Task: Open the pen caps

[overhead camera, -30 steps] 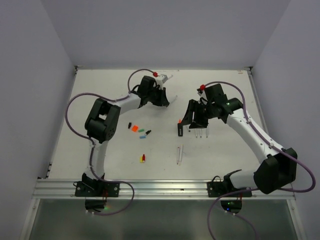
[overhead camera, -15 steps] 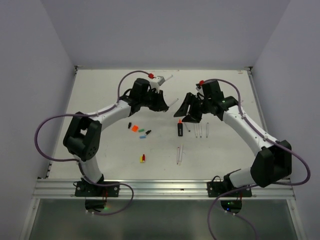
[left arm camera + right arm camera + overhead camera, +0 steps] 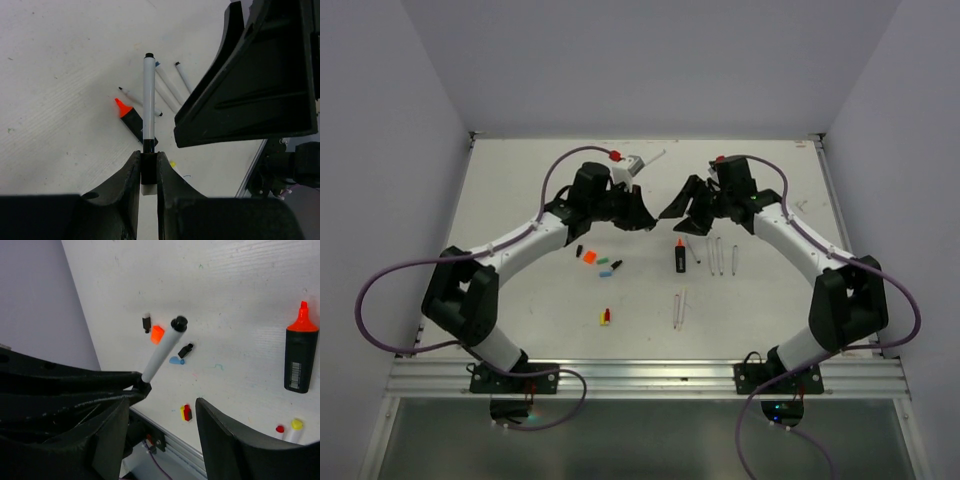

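The flat white table (image 3: 505,175) sits between pale purple-grey walls (image 3: 380,150), and tiny loose plastic pen caps (image 3: 601,262) in orange, green, blue, black, red and yellow lie on it left of a fat black highlighter with an orange end (image 3: 679,256) and some thin white pens (image 3: 720,255). The left gripper (image 3: 148,172) is almost shut, pinching a thin white pen with a black tip (image 3: 149,100) up off the table, and the right gripper (image 3: 161,407), about half open and holding nothing, hangs just beside it.
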You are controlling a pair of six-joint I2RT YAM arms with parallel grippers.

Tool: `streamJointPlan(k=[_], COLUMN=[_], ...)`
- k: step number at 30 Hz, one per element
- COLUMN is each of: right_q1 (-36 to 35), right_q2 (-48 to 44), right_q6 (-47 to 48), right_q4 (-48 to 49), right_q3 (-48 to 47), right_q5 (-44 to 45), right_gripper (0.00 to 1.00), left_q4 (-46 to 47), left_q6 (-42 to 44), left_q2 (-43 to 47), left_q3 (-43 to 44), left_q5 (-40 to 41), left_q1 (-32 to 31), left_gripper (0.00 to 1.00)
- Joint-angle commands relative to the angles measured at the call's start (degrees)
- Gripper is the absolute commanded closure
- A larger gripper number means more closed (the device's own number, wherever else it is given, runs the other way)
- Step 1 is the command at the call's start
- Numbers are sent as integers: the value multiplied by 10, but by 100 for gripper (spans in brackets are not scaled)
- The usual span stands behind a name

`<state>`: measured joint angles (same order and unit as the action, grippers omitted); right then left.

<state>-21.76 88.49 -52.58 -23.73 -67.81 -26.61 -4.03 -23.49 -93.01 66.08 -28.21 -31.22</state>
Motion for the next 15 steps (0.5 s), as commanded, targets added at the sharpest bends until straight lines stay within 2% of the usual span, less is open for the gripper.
streamJointPlan(k=[1,8,15], right_q1=[3,4,0], right_q2=[7,21,19], right_q6=[-20,-41,-57], right_q4=[48,78,116], right_q3=[-17,0,27], right_q5=[-2,-5,-14], right_gripper=[41,42,49], left_q4=[5,-4,-3], left_q6=[-13,-21,-38], left_q2=[41,85,104], left_q3=[-19,-46,-58], left_q5=[-12,-8,-4], left_q1=[-7,-15,-27], left_gripper=[100,100,100])
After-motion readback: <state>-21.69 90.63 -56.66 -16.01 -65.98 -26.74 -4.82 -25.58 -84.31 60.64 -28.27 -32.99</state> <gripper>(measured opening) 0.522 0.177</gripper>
